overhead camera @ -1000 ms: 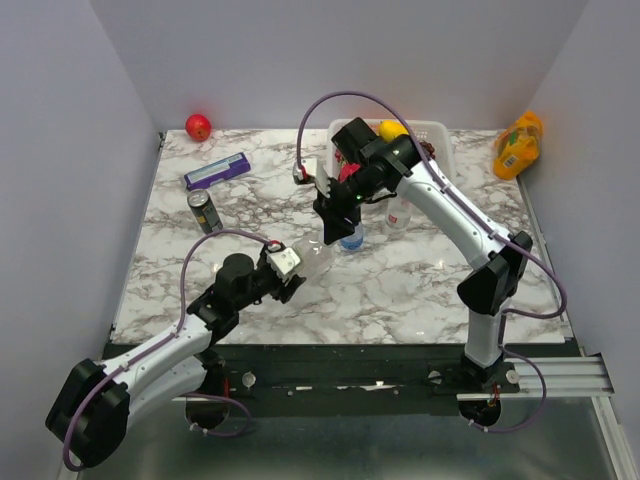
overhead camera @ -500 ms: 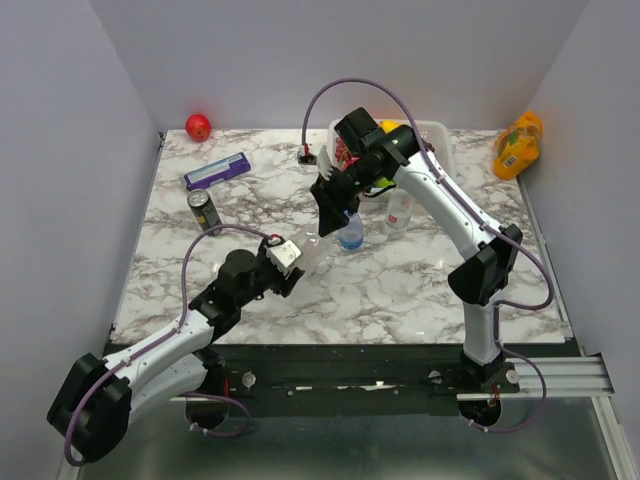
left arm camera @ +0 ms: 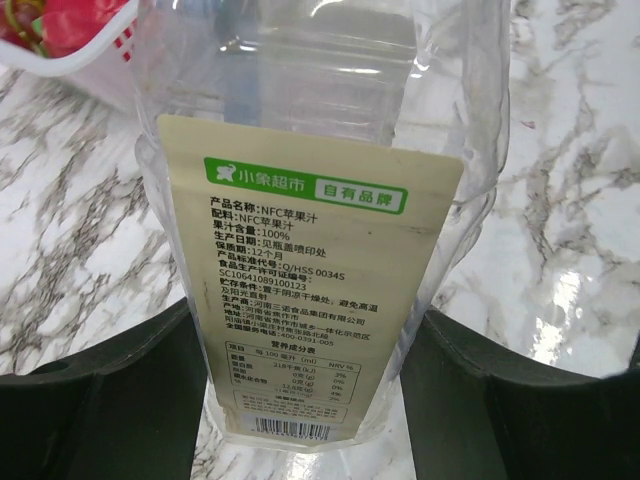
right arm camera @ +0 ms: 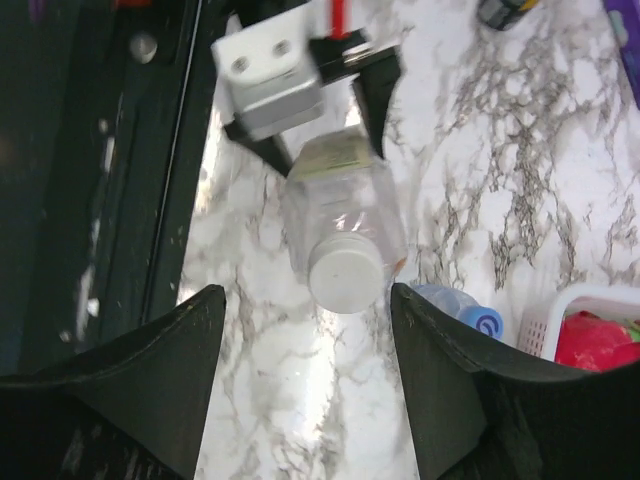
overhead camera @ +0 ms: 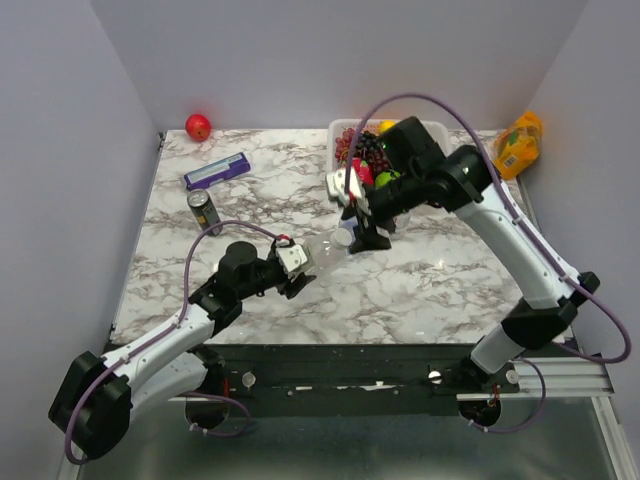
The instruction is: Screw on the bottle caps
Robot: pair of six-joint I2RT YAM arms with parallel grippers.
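The bottle (right arm camera: 345, 215) is held tight at its base by the left gripper (overhead camera: 298, 272) and tilted toward the right gripper (right arm camera: 310, 350), which is spread wide and empty. A white cap (right arm camera: 345, 272) is seen on the neck. Next, the cap likely needs to be pinched squarely and turned.

Enclosed work cell, seen from above. A table (overhead camera: 420, 295) topped in white marble pattern with grey veins fills the middle, with a soft glare (overhead camera: 441, 262) of reflected light just toward 3 o'clock of centre. Plain pale lavender-grey walls stand at 9 o'clock (overhead camera: 60, 180), 12 o'clock (overhead camera: 340, 60) and 3 o'clock (overhead camera: 600, 150). A dark strip (overhead camera: 340, 362) edges the table at 6 o'clock. An aluminium rail (overhead camera: 560, 378) lies at 5 o'clock, and a dull grey metal surface (overhead camera: 350, 445) lies beyond.
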